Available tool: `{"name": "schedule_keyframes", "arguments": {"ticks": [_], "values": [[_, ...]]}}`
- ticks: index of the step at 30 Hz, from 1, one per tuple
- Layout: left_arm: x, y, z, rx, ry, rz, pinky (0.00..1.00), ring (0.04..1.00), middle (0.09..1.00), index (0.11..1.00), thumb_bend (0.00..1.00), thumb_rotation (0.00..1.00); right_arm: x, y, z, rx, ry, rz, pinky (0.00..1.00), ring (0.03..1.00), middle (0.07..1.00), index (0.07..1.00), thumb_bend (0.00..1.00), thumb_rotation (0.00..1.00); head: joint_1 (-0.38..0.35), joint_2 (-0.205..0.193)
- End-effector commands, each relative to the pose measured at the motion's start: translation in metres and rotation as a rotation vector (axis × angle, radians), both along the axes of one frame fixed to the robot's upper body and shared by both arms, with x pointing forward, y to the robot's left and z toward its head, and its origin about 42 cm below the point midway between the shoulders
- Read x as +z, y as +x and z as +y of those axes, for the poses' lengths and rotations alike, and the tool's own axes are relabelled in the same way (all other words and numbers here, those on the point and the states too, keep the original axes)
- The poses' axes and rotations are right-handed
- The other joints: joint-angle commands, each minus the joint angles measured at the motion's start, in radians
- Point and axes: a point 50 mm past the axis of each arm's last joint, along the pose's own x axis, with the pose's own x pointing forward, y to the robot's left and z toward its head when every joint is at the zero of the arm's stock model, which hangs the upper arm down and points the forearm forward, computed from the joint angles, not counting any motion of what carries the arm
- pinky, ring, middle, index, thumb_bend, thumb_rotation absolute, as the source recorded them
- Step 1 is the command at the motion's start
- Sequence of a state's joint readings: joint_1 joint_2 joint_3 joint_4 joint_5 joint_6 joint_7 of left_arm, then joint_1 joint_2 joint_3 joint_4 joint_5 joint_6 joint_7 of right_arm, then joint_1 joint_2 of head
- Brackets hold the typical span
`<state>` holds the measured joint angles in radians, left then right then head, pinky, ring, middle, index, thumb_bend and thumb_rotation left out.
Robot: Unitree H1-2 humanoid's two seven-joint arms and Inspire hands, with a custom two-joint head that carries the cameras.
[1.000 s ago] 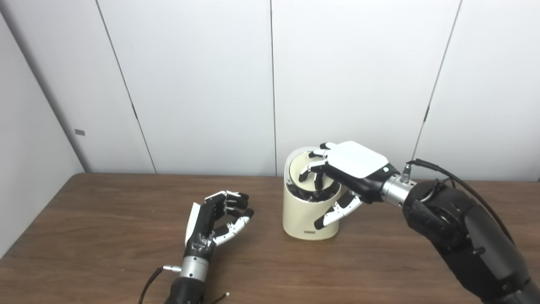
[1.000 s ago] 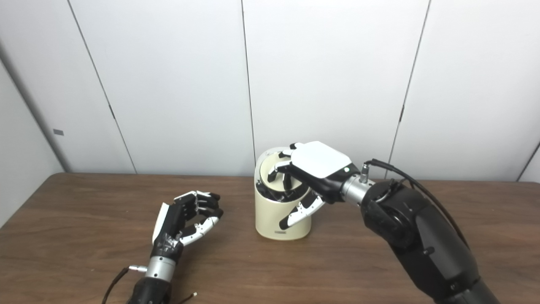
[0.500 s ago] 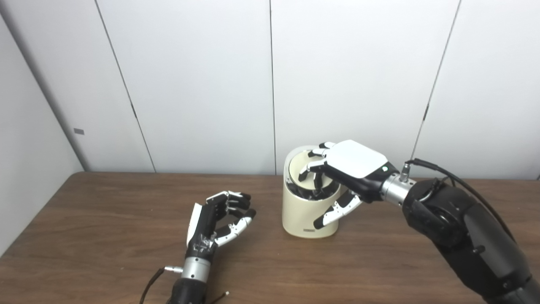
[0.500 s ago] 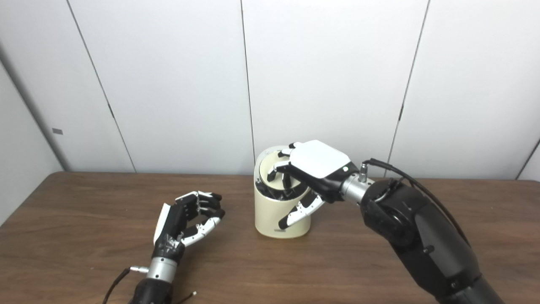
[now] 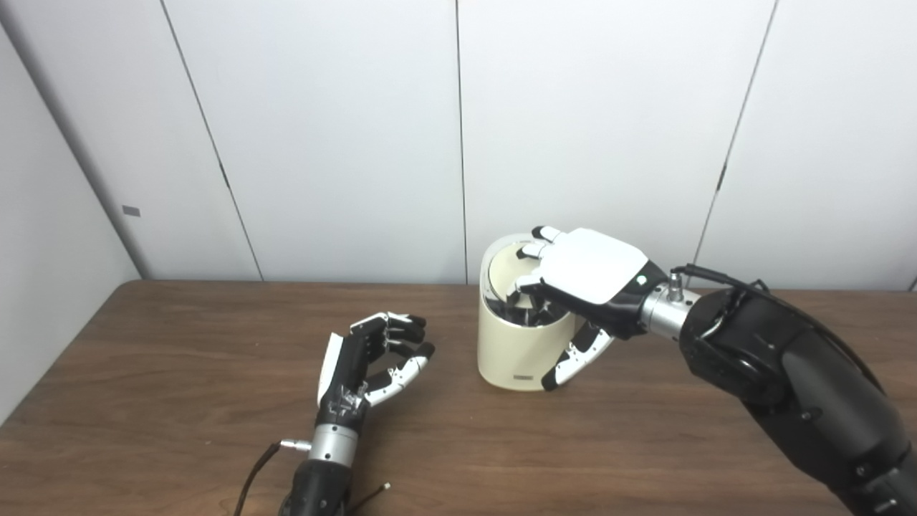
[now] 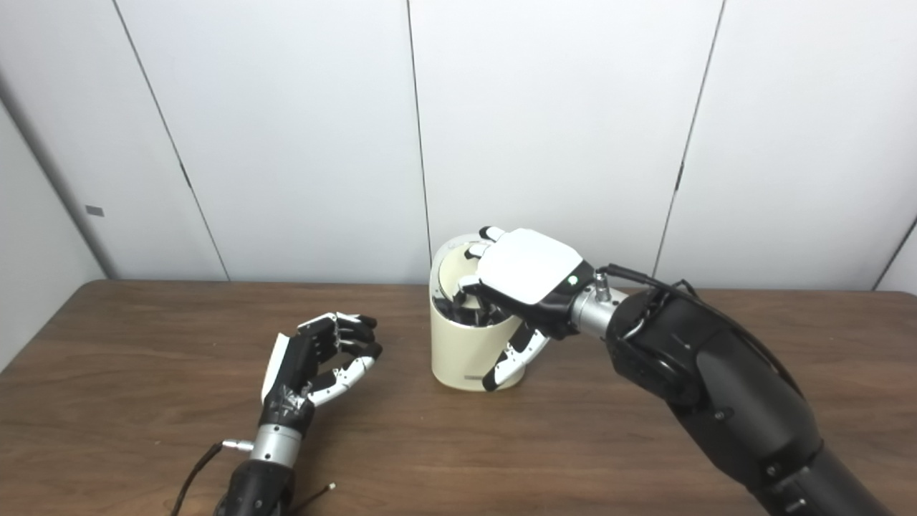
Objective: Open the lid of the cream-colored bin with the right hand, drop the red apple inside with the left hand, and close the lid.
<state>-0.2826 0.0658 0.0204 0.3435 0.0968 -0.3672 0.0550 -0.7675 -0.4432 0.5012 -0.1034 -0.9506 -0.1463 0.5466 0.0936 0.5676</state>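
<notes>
Lid-handling step, by the look of it: right hand sits on top of the cream bin, which stands near the back middle of the counter, just beside the wall. The lid sits down within the bin's rim, its pale top face toward the cameras, rim showing dark below it. The right hand's fingers curl over the rim and lie on the lid's top face, thumb hanging down the outside of the bin's front wall; whether they actually grip the lid or only rest on it, can't tell. No red apple visible anywhere in either view: not on the counter, not in a hand. Interior of the bin is blocked by the lid, so can't confirm it's inside, but that's the likely read. Left hand is low over the counter, well apart from the bin on its left, fingers half curled with gaps between them, holding nothing. Judgement: drop probably done, lid already down. Next move calls for the right hand to lift off the lid and draw back to the right. The bin looks light and the thumb presses on its wall, so pushing sideways may slide or tip it; a mostly upward move seems safer
</notes>
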Motion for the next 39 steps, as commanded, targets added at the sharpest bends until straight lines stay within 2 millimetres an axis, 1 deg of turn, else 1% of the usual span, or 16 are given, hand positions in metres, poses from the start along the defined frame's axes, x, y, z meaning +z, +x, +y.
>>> {"name": "schedule_keyframes", "arguments": {"ticks": [1, 4, 6, 9, 13, 14, 16, 17, 18, 19, 23, 27, 32, 36, 39], "values": [[-0.032, -0.02, -0.001, 0.01, -0.012, 0.1, 0.51, 0.603, 0.657, 0.498, 0.5, 0.06, -0.016, 0.003, -0.009, -0.054, -0.084, 0.082, 1.0, 0.923, 0.749, 0.744, 0.73, 0.57, -0.001, 0.002], [-0.032, -0.02, -0.001, 0.01, -0.011, 0.103, 0.5, 0.596, 0.654, 0.498, 0.5, 0.06, -0.011, 0.002, -0.012, -0.051, -0.019, 0.092, 1.0, 0.919, 0.746, 0.74, 0.72, 0.58, -0.003, 0.001], [-0.032, -0.02, -0.001, 0.007, -0.009, 0.103, 0.5, 0.595, 0.653, 0.498, 0.5, 0.06, -0.007, 0.001, -0.015, -0.04, 0.053, 0.099, 0.97, 0.902, 0.736, 0.729, 0.7, 0.56, -0.003, 0.0], [-0.034, -0.02, 0.0, 0.007, 0.003, 0.107, 0.5, 0.597, 0.653, 0.498, 0.5, 0.06, 0.005, -0.002, -0.02, -0.043, 0.174, 0.099, 0.92, 0.887, 0.732, 0.726, 0.69, 0.54, -0.005, -0.003], [-0.035, -0.02, 0.0, 0.005, 0.005, 0.113, 0.51, 0.597, 0.65, 0.498, 0.51, 0.06, 0.022, -0.005, -0.028, -0.032, 0.315, 0.056, 0.91, 0.861, 0.722, 0.704, 0.66, 0.49, -0.008, -0.006], [-0.035, -0.02, 0.0, 0.005, 0.004, 0.114, 0.51, 0.598, 0.65, 0.498, 0.51, 0.06, 0.026, -0.005, -0.03, -0.032, 0.336, 0.043, 0.89, 0.848, 0.716, 0.697, 0.65, 0.49, -0.009, -0.006], [-0.035, -0.02, 0.0, 0.004, 0.007, 0.114, 0.51, 0.598, 0.649, 0.498, 0.51, 0.06, 0.032, -0.004, -0.033, -0.039, 0.372, 0.025, 0.89, 0.844, 0.714, 0.695, 0.65, 0.49, -0.01, -0.006], [-0.035, -0.02, 0.0, 0.002, 0.009, 0.111, 0.51, 0.595, 0.648, 0.498, 0.51, 0.06, 0.035, -0.004, -0.035, -0.048, 0.392, 0.019, 0.86, 0.842, 0.708, 0.692, 0.64, 0.47, -0.01, -0.006], [-0.035, -0.019, 0.0, 0.001, 0.011, 0.11, 0.5, 0.593, 0.647, 0.498, 0.5, 0.06, 0.037, -0.003, -0.036, -0.055, 0.406, 0.016, 0.82, 0.844, 0.706, 0.691, 0.64, 0.45, -0.01, -0.006], [-0.035, -0.019, -0.001, 0.0, 0.012, 0.11, 0.5, 0.593, 0.647, 0.498, 0.5, 0.06, 0.039, -0.003, -0.037, -0.062, 0.418, 0.012, 0.8, 0.845, 0.705, 0.69, 0.63, 0.44, -0.01, -0.006], [-0.036, -0.02, -0.001, -0.002, 0.013, 0.113, 0.51, 0.595, 0.646, 0.498, 0.51, 0.06, 0.039, -0.002, -0.04, -0.082, 0.446, 0.009, 0.8, 0.844, 0.708, 0.692, 0.61, 0.43, -0.01, -0.006], [-0.037, -0.02, -0.002, -0.003, 0.014, 0.114, 0.52, 0.598, 0.648, 0.498, 0.51, 0.06, 0.034, -0.002, -0.041, -0.083, 0.457, 0.016, 0.8, 0.833, 0.699, 0.685, 0.62, 0.42, -0.008, -0.007], [-0.037, -0.02, -0.002, -0.001, 0.011, 0.115, 0.51, 0.595, 0.647, 0.498, 0.51, 0.06, 0.029, -0.002, -0.041, -0.087, 0.457, 0.026, 0.75, 0.823, 0.692, 0.68, 0.63, 0.4, -0.006, -0.007], [-0.037, -0.02, -0.002, 0.0, 0.01, 0.115, 0.51, 0.592, 0.647, 0.498, 0.51, 0.06, 0.029, -0.002, -0.044, -0.087, 0.467, 0.023, 0.77, 0.827, 0.695, 0.682, 0.64, 0.4, -0.008, -0.009], [-0.036, -0.02, -0.002, -0.003, 0.005, 0.112, 0.51, 0.594, 0.647, 0.498, 0.51, 0.06, 0.027, -0.002, -0.051, -0.096, 0.489, 0.02, 0.77, 0.811, 0.713, 0.705, 0.64, 0.39, -0.007, -0.012]]}}
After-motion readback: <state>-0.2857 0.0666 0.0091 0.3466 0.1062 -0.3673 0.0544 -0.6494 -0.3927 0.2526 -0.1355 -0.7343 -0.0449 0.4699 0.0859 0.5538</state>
